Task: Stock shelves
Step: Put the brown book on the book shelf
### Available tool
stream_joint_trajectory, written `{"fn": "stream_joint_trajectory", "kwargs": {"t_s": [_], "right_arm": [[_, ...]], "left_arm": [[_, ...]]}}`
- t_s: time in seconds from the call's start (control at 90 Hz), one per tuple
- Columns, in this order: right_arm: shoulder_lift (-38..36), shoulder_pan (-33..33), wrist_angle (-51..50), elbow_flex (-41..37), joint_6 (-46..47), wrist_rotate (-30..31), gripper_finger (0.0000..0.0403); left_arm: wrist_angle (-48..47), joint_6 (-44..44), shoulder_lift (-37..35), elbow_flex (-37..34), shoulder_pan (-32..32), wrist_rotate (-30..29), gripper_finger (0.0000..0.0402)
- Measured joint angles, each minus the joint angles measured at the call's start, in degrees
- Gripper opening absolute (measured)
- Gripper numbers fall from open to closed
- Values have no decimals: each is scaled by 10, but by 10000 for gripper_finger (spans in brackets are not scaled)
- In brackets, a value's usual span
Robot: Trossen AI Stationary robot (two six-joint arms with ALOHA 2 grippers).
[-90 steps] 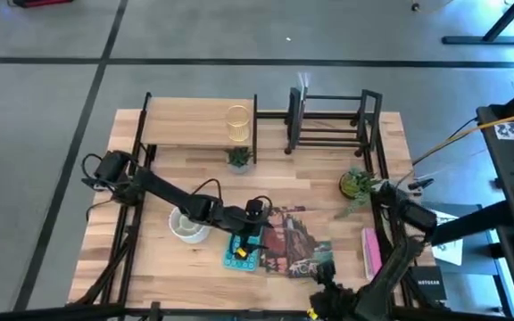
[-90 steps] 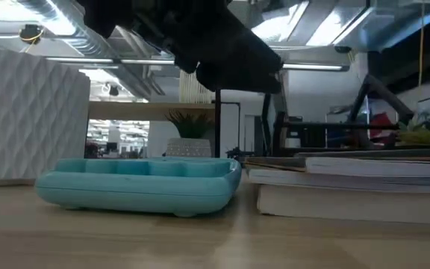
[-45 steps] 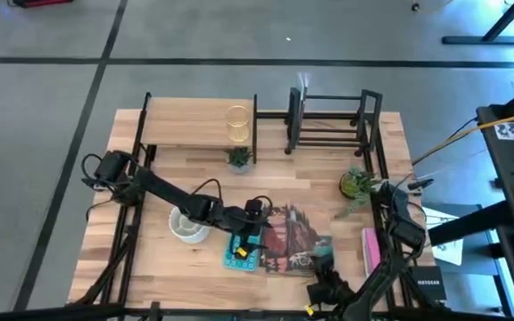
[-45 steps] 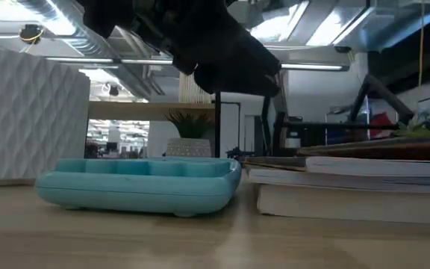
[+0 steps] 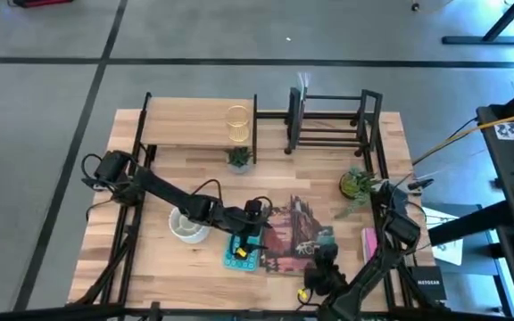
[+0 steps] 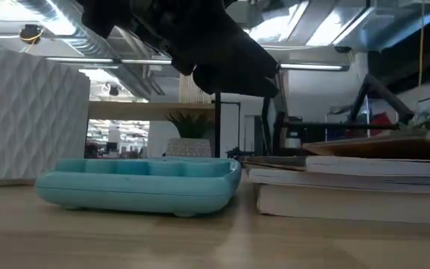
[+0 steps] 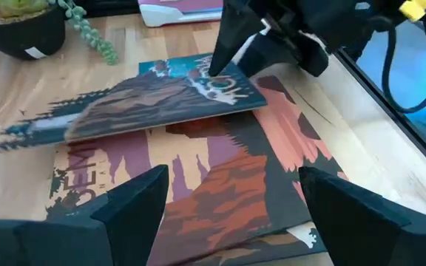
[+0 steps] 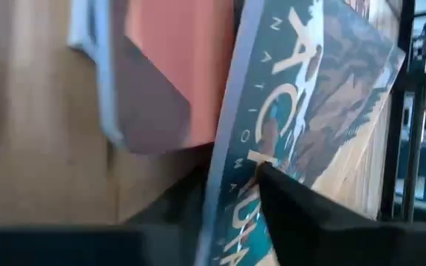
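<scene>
Book (image 7: 146, 107) tilted — right pincer (image 7: 217, 70) clamps its corner; left pincer (image 7: 231, 199) open.

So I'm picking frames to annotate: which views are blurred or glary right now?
Right wrist view: the lifted book and the tabletop are smeared. Left wrist view: the book's far end is streaked, and the right gripper is sharp. Low view: ceiling lights glare. High view: even light.
</scene>
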Motion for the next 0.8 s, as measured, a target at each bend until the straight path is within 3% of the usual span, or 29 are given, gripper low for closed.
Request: {"fn": "stream_joint_trajectory", "kwargs": {"t_s": [0.067, 0.2, 0.433, 0.556, 0.8], "right_arm": [[0, -3, -20, 9, -3, -1, 15], [1, -2, -100, 52, 36, 5, 11], [-9, 12, -107, 114, 40, 75, 4], [-9, 16, -107, 136, 39, 99, 3], [-9, 17, -108, 165, 33, 139, 1]], "left_arm": [[0, 19, 0, 0, -3, 0, 295], [0, 82, 0, 0, -16, -14, 295], [19, 250, 0, 0, -51, -155, 295], [47, 335, 0, 0, -59, -157, 295], [118, 421, 46, 0, -47, -159, 295]]}}
